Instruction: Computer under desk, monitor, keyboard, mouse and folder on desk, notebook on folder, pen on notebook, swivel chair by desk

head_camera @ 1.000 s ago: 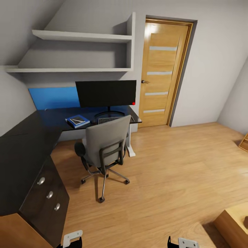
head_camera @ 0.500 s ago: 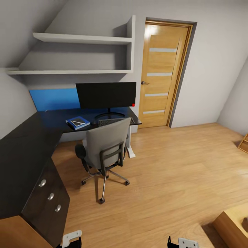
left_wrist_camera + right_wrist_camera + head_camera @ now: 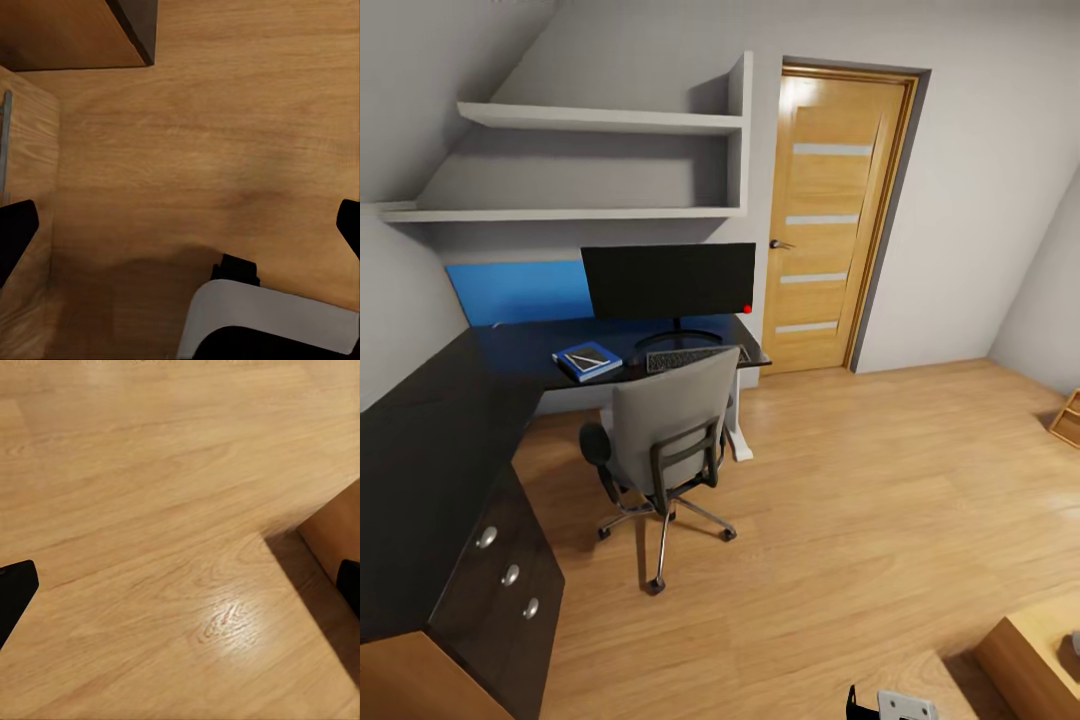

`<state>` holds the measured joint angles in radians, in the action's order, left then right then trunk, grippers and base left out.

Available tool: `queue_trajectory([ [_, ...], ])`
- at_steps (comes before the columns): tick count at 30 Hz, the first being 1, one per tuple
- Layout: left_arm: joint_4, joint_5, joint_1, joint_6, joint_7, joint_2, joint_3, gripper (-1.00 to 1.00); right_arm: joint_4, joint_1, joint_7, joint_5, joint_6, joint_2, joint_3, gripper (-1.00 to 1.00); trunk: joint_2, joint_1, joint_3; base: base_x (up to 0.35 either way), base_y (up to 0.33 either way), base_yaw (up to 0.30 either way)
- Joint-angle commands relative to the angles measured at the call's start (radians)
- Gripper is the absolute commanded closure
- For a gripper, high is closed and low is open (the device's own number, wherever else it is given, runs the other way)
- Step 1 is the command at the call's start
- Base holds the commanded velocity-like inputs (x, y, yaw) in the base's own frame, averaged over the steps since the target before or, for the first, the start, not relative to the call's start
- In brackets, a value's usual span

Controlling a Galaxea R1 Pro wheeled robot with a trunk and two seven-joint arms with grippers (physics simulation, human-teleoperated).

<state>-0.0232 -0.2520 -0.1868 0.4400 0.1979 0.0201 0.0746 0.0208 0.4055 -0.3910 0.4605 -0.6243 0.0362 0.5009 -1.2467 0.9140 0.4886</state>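
The swivel chair (image 3: 665, 430) stands on the wood floor with its grey back toward me, pushed up to the black L-shaped desk (image 3: 430, 440). On the desk's far wing stands the monitor (image 3: 668, 280). The keyboard (image 3: 690, 356) lies in front of it, partly behind the chair back. Left of the keyboard lies the blue folder (image 3: 585, 371) with the dark notebook (image 3: 586, 353) and the white pen (image 3: 593, 357) on top. The mouse and the computer are hidden. My left gripper (image 3: 180, 232) and right gripper (image 3: 180, 589) hang open over bare floor, holding nothing.
An oak door (image 3: 835, 215) is shut at the back right. Grey wall shelves (image 3: 600, 120) hang above the desk. A dark drawer unit (image 3: 510, 575) faces me at near left. A low wooden piece (image 3: 1040, 650) sits at near right. Open floor lies between.
The whole picture has slid slightly downward, so the camera moved. The white part of my left arm has left the bottom edge. Chair and desk items keep their places.
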Motion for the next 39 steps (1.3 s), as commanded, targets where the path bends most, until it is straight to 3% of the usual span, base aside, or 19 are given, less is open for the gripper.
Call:
queue_trajectory([
  [1, 0.000, -0.004, 0.003, 0.010, 0.003, 0.003, 0.011, -1.00, 0.002, 0.001, -0.003, 0.006, -0.003, 0.001, 0.008, -1.00, 0.007, -0.004, -0.002, 0.000, 0.000, 0.000],
  [6, 0.000, -0.005, 0.012, 0.045, 0.003, 0.015, 0.012, -1.00, 0.002, 0.001, -0.003, 0.006, -0.003, 0.001, 0.008, -1.00, 0.042, -0.023, -0.018, 0.000, 0.000, 0.000],
  [16, -0.002, -0.006, 0.015, 0.057, 0.005, 0.019, 0.010, -1.00, 0.002, 0.001, -0.003, 0.006, -0.003, 0.001, 0.008, -1.00, 0.042, -0.023, -0.018, 0.000, 0.000, 0.000],
  [26, -0.001, -0.003, 0.015, 0.045, 0.004, -0.018, 0.010, -1.00, 0.002, 0.001, -0.003, 0.006, -0.003, 0.001, 0.008, -1.00, 0.042, -0.023, -0.018, 0.000, 0.000, 0.000],
  [39, -0.001, -0.003, 0.015, 0.045, 0.005, -0.023, 0.011, -1.00, 0.002, 0.001, -0.003, 0.006, -0.003, 0.001, 0.008, -1.00, 0.042, -0.023, -0.018, 0.000, 0.000, 0.000],
])
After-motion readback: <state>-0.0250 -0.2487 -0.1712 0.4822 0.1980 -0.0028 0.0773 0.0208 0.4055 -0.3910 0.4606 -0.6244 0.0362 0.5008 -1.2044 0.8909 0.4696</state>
